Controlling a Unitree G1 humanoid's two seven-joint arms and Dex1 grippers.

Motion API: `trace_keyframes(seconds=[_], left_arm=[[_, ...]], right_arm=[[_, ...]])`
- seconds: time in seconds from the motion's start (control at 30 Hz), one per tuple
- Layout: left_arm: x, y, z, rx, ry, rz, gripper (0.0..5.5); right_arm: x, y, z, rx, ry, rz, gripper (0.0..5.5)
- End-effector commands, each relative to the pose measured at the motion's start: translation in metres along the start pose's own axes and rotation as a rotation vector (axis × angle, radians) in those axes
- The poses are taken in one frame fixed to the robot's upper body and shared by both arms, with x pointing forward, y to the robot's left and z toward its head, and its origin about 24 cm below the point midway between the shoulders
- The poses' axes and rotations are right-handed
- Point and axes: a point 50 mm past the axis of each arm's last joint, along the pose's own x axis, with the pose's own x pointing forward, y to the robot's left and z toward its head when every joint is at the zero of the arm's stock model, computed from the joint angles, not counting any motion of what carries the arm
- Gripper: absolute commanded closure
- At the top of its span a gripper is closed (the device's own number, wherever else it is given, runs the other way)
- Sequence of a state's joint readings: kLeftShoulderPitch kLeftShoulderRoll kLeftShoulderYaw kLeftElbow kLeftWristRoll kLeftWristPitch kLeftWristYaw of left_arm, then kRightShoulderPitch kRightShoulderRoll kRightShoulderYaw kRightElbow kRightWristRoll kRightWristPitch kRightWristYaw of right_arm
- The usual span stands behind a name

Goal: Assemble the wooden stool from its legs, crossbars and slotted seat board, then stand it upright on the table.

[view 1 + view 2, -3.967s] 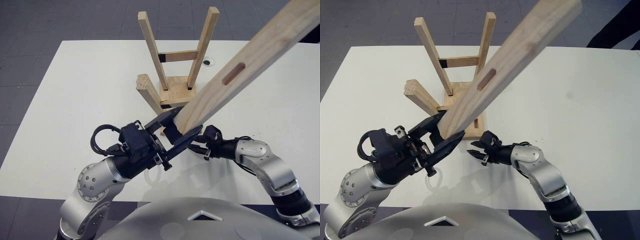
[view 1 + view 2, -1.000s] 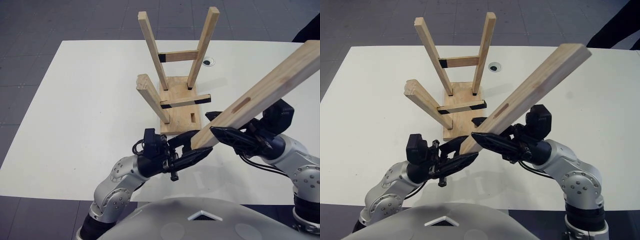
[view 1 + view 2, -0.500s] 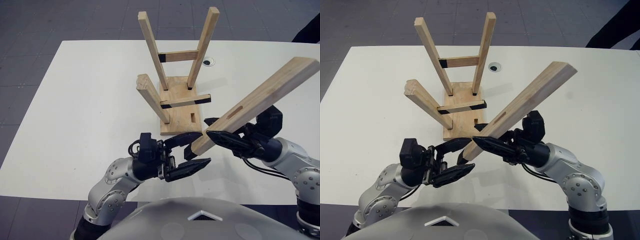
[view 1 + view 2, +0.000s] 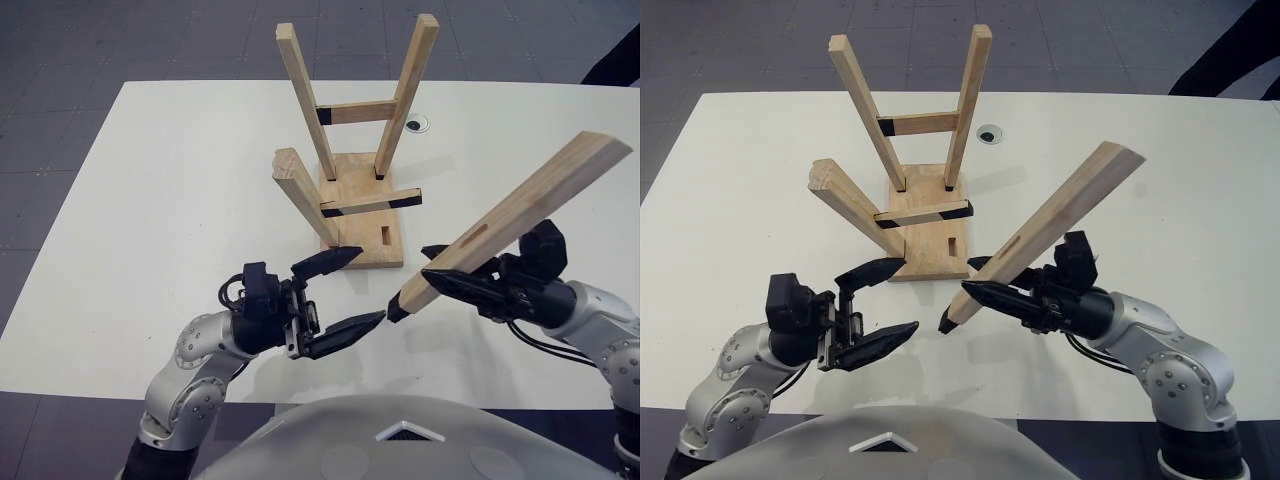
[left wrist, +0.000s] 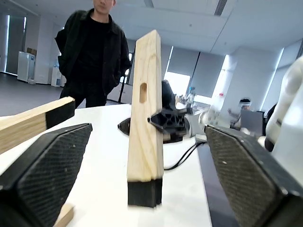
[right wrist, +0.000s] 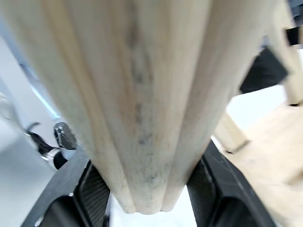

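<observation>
The seat board (image 4: 361,220) lies upside down on the white table (image 4: 150,200). Three legs stand in it; a crossbar joins the back two, and a front crossbar (image 4: 372,203) juts from the third, its right end free. My right gripper (image 4: 440,270) is shut on the loose fourth leg (image 4: 512,220), which slants up to the right, its black-tipped lower end hovering just in front of the board. My left gripper (image 4: 370,283) is open, left of that end and apart from it. In the left wrist view the leg (image 5: 144,118) stands beyond the spread pads (image 5: 45,175). The right wrist view looks along the leg (image 6: 142,94).
A round cable hole (image 4: 414,124) sits in the table behind the stool. The table's near edge runs just below both grippers. Bare tabletop lies to the left and right of the seat board.
The leg passed from my left gripper to my right one. The left gripper let go, opened and drew back to the left. The right gripper has tilted the leg lower.
</observation>
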State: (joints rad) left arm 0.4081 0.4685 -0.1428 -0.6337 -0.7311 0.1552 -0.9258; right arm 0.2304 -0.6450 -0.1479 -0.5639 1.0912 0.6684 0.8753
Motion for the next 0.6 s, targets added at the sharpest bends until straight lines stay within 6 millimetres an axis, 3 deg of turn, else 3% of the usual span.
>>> trace_keyframes(seconds=[0.03, 0.13, 0.37, 0.53, 0.6], left_arm=[[-0.019, 0.010, -0.010, 0.105, 0.198, 0.028, 1.11], [-0.031, 0.018, -0.022, 0.177, 0.335, 0.056, 1.41], [-0.044, 0.040, -0.036, 0.315, 0.479, 0.165, 2.49], [-0.038, 0.053, -0.044, 0.411, 0.520, 0.217, 3.30], [-0.036, 0.059, -0.049, 0.445, 0.544, 0.250, 3.34]], right_arm=[[-0.009, -0.015, 0.002, -0.094, 0.022, -0.094, 3.45], [-0.009, -0.027, -0.003, -0.154, 0.039, -0.144, 3.45], [-0.004, -0.049, -0.014, -0.262, 0.087, -0.146, 3.45], [0.001, -0.061, -0.009, -0.322, 0.045, -0.103, 3.45], [0.003, -0.066, -0.004, -0.337, 0.021, -0.090, 3.45]])
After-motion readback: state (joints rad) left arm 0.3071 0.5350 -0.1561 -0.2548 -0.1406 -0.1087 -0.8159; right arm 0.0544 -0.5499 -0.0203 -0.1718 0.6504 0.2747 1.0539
